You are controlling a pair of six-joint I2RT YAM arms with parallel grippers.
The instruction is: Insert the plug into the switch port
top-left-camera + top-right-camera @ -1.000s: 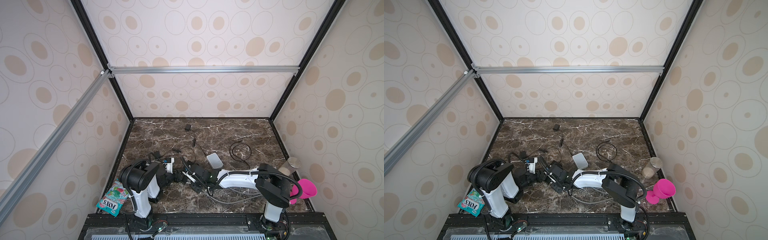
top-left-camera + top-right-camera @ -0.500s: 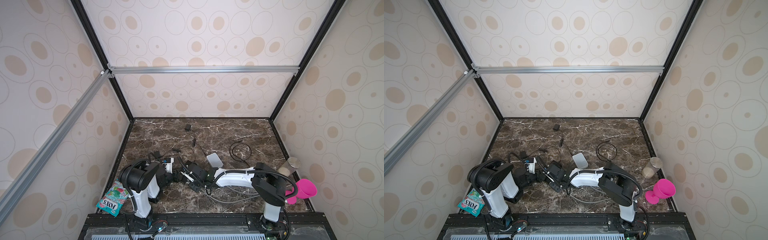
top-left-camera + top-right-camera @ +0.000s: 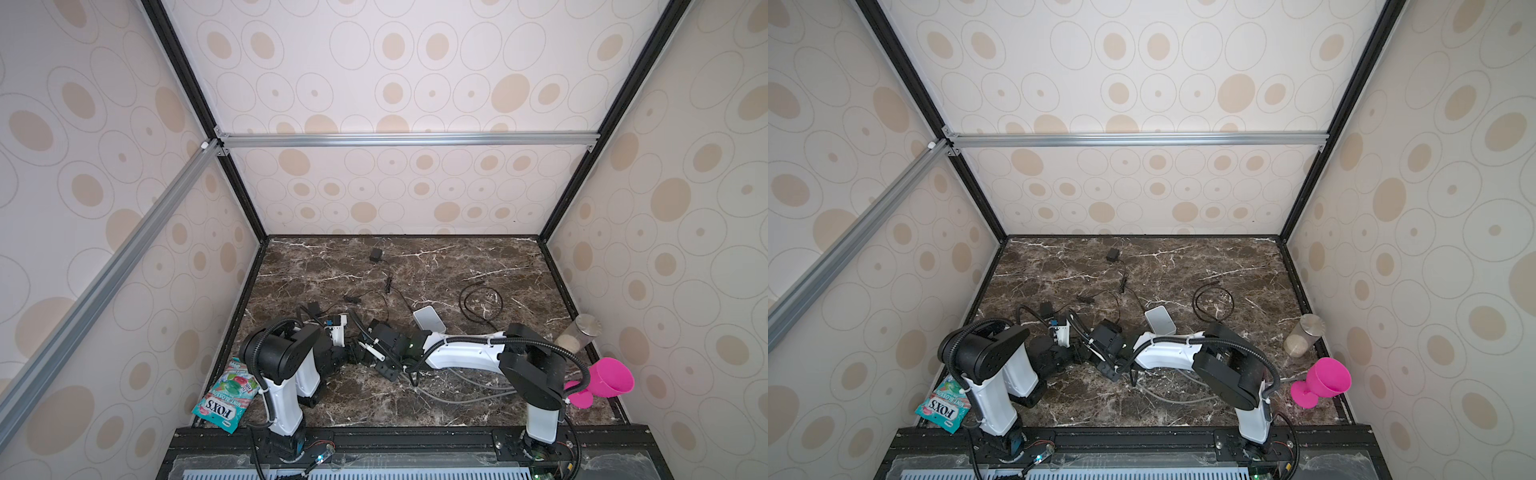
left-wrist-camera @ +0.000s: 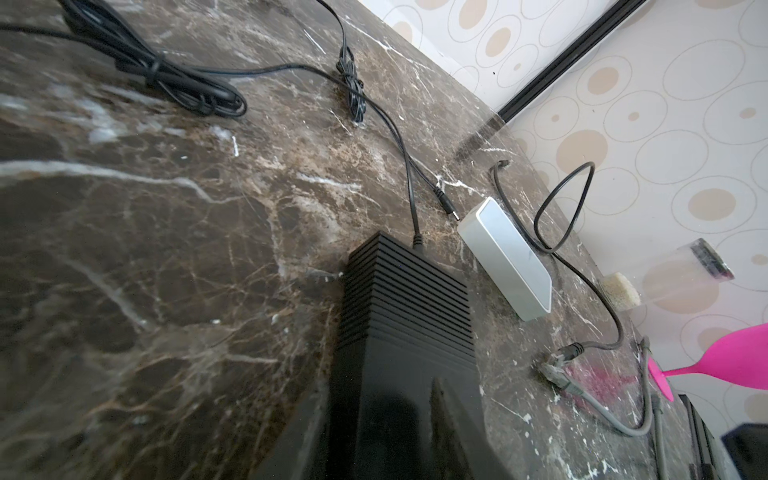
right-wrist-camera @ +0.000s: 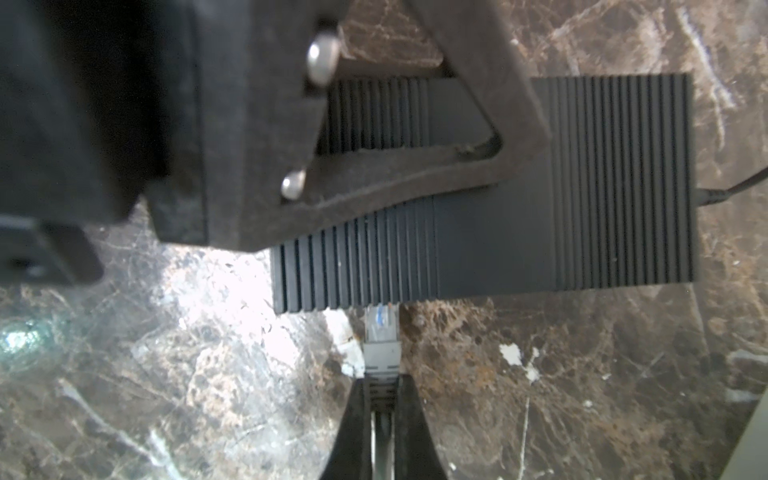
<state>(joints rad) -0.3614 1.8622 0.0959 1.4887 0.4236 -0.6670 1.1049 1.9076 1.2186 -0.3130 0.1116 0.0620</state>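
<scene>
The switch (image 5: 540, 232) is a black ribbed box held up off the marble, and it also shows in the left wrist view (image 4: 407, 299) and in a top view (image 3: 385, 371). My left gripper (image 4: 399, 419) holds one end of the switch, with one of its fingers (image 5: 415, 166) lying across the top. My right gripper (image 5: 382, 384) is shut on the grey plug (image 5: 381, 353). The plug's clear tip touches the switch's long side near that held end. The port itself is hidden. In both top views the two grippers meet at front centre-left.
The plug's grey cable (image 3: 457, 395) trails over the front of the table. A white box (image 3: 429, 319) and a coiled black cable (image 3: 480, 303) lie behind the right arm. At the right stand a jar (image 3: 579, 334) and a pink cup (image 3: 609, 380). A candy bag (image 3: 228, 397) lies front left.
My right gripper has shifted a little to the left with the plug, closing in on the switch. The left arm has stayed where it was.
</scene>
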